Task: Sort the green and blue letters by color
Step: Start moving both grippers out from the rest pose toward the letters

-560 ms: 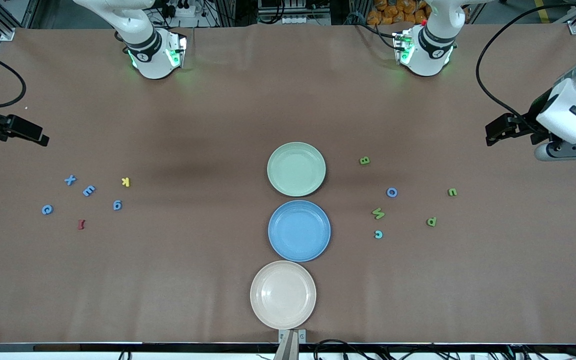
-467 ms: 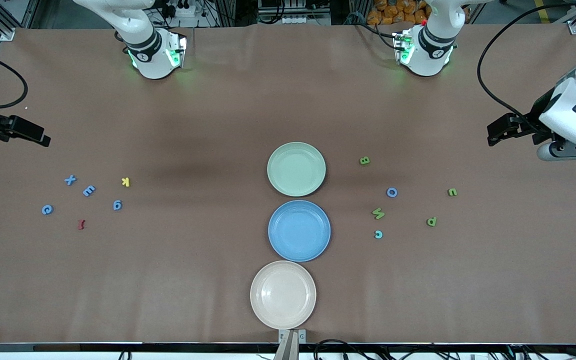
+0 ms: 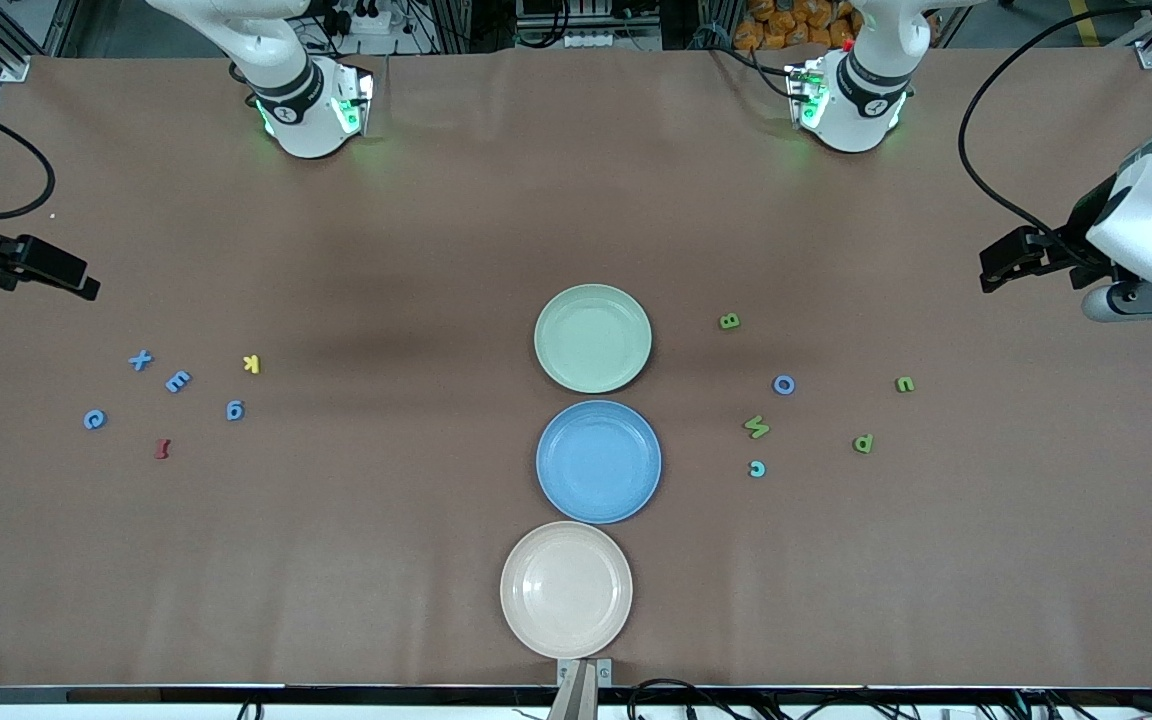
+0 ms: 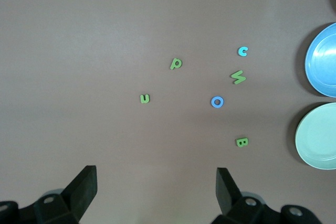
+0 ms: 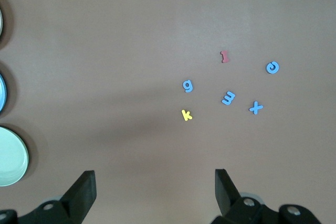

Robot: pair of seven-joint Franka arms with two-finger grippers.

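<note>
Blue letters X (image 3: 140,360), E (image 3: 178,381), G (image 3: 94,419) and g (image 3: 235,409) lie toward the right arm's end; they also show in the right wrist view, around E (image 5: 228,98). Green B (image 3: 729,321), M (image 3: 757,427), P (image 3: 863,442) and a small green U (image 3: 904,384) lie toward the left arm's end with a blue O (image 3: 784,384); the left wrist view shows the O (image 4: 217,102) too. My left gripper (image 3: 998,268) (image 4: 155,176) and right gripper (image 3: 71,277) (image 5: 153,177) hang open and empty above the table's ends.
A green plate (image 3: 593,338), a blue plate (image 3: 598,462) and a beige plate (image 3: 566,589) stand in a row at mid-table. A yellow K (image 3: 252,363) and a dark red I (image 3: 163,449) lie among the blue letters. A light-blue c (image 3: 757,468) lies near the M.
My left gripper has drifted slightly toward the table's edge at the left arm's end. The right gripper has barely shifted. No letter has moved.
</note>
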